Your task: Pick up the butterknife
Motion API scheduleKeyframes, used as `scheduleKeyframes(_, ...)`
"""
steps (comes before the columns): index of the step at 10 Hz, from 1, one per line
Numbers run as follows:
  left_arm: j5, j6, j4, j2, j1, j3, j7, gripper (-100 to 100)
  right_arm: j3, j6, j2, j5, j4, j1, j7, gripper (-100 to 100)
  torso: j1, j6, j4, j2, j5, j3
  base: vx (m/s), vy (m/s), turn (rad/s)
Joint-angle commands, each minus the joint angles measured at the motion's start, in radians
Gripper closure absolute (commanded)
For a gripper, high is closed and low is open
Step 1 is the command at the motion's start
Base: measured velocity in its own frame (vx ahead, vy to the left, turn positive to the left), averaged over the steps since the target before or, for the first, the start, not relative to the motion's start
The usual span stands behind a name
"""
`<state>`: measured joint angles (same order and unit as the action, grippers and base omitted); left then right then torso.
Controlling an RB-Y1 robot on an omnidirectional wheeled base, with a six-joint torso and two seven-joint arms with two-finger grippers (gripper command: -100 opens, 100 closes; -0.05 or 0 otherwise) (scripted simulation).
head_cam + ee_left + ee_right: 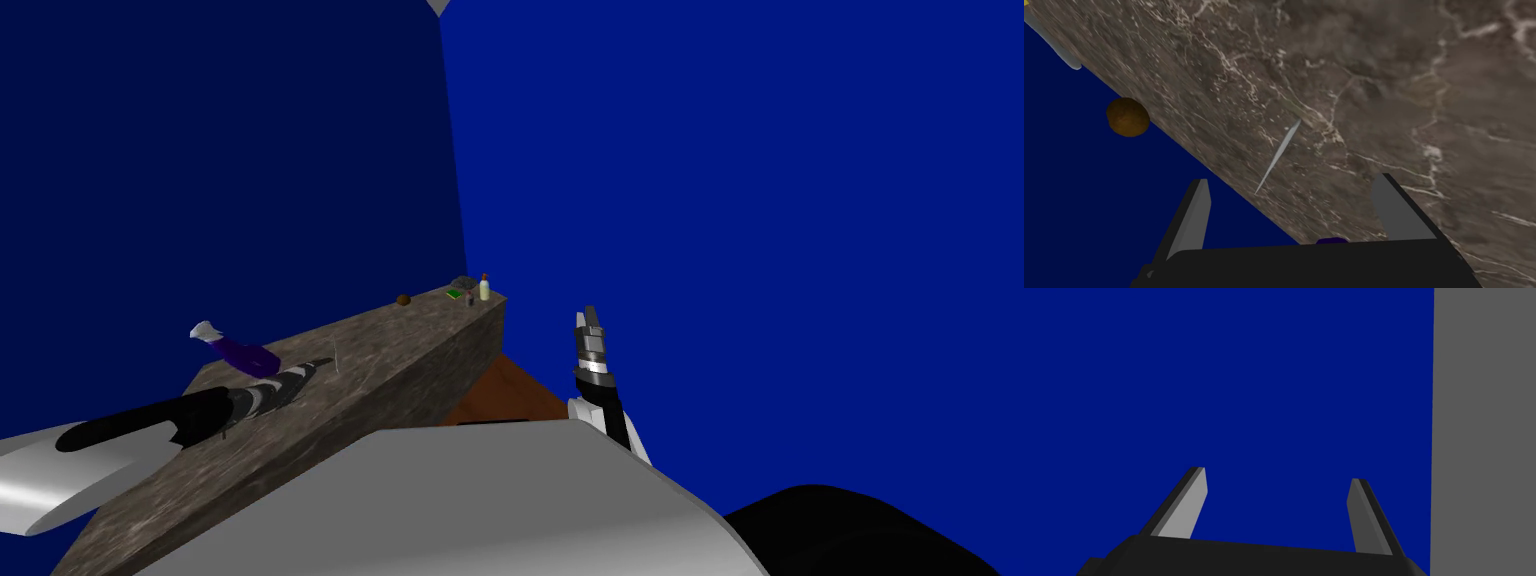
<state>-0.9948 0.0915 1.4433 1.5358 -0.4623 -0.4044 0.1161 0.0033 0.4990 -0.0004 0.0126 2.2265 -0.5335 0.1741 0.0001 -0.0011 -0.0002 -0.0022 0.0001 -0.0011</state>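
The butterknife [1279,152] is a thin grey sliver lying flat on the brown marbled counter [1404,100], near its blue-wall edge. My left gripper [1292,180] hovers open just short of it, with the blade's near tip between the two fingers and nothing gripped. In the head view the left arm stretches over the counter [400,350], with the left gripper [320,366] close to the faint knife [337,360]. My right gripper [590,318] is raised beside the counter's end, away from it. The right wrist view shows the right gripper [1276,474] open and holding nothing.
A purple spray bottle [240,350] with a white head lies on the counter beside my left forearm. A brown ball [403,299] [1127,116] rests further along. A pale bottle [484,289] and small green and grey items stand at the far corner. Blue walls close in behind.
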Motion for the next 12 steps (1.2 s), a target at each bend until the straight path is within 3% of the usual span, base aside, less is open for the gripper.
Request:
scheduleKeyframes(1, 0.003, 0.017, -0.023, 0.022, 0.030, -0.050, 0.028, -100, 0.000, 0.000, 0.000, 0.000, 0.000, 0.000, 0.000, 0, 0.000, 0.000, 0.000, 0.000, 0.000, 0.000, 0.021, 0.006, 0.016)
scheduleKeyframes(2, 0.003, 0.017, -0.023, 0.022, 0.030, -0.066, 0.028, -100, 0.000, 0.000, 0.000, 0.000, 0.000, 0.000, 0.000, 0, 0.000, -0.001, 0.000, 0.001, 0.000, 0.000, 0.005, -0.001, 0.036)
scheduleKeyframes(3, -0.009, -0.011, -0.052, 0.050, 0.033, -0.096, 0.013, -100, 0.000, 0.000, 0.000, 0.000, 0.000, 0.000, 0.000, 0, -0.001, -0.001, 0.000, 0.002, 0.000, 0.001, 0.031, -0.003, -0.271)
scheduleKeyframes(4, -0.019, -0.039, -0.079, 0.073, 0.035, -0.146, -0.002, -100, 0.000, 0.000, 0.000, 0.000, 0.000, 0.000, 0.000, 0, -0.001, 0.001, 0.000, 0.000, 0.000, 0.000, 0.075, 0.021, -0.427)
scheduleKeyframes(6, -0.019, -0.039, -0.079, 0.073, 0.035, -0.146, -0.002, -100, 0.000, 0.000, 0.000, 0.000, 0.000, 0.000, 0.000, 0, 0.001, 0.000, -0.001, -0.002, 0.000, -0.001, 0.049, 0.024, -0.088)
scheduleKeyframes(7, -0.027, -0.066, -0.104, 0.092, 0.035, -0.186, -0.017, -100, 0.000, 0.000, 0.000, 0.000, 0.000, 0.000, 0.000, 0, 0.000, -0.001, 0.000, 0.000, 0.000, 0.000, 0.037, 0.006, -0.241)
scheduleKeyframes(8, -0.027, -0.066, -0.104, 0.092, 0.032, -0.151, -0.017, -100, 0.000, 0.000, 0.000, 0.000, 0.000, 0.000, 0.000, 0, 0.000, 0.000, 0.000, 0.000, 0.000, 0.000, 0.031, 0.017, -0.156)
scheduleKeyframes(9, -0.027, -0.066, -0.104, 0.092, 0.035, -0.186, -0.017, -100, 0.000, 0.000, 0.000, 0.000, 0.000, 0.000, 0.000, 0, 0.000, 0.000, 0.000, 0.000, 0.000, 0.000, 0.013, 0.012, 0.003)
scheduleKeyframes(11, -0.038, -0.116, -0.146, 0.118, 0.036, -0.256, -0.045, -100, 0.000, 0.000, 0.000, 0.000, 0.000, 0.000, 0.000, 0, 0.000, 0.000, 0.000, 0.000, 0.000, 0.000, 0.049, 0.024, -0.310)
scheduleKeyframes(12, -0.038, -0.116, -0.146, 0.118, -0.012, -0.148, -0.045, -100, 0.000, 0.000, 0.000, 0.000, 0.000, 0.000, 0.000, 0, 0.001, 0.000, 0.000, -0.001, 0.000, -0.001, 0.056, 0.039, -0.134)
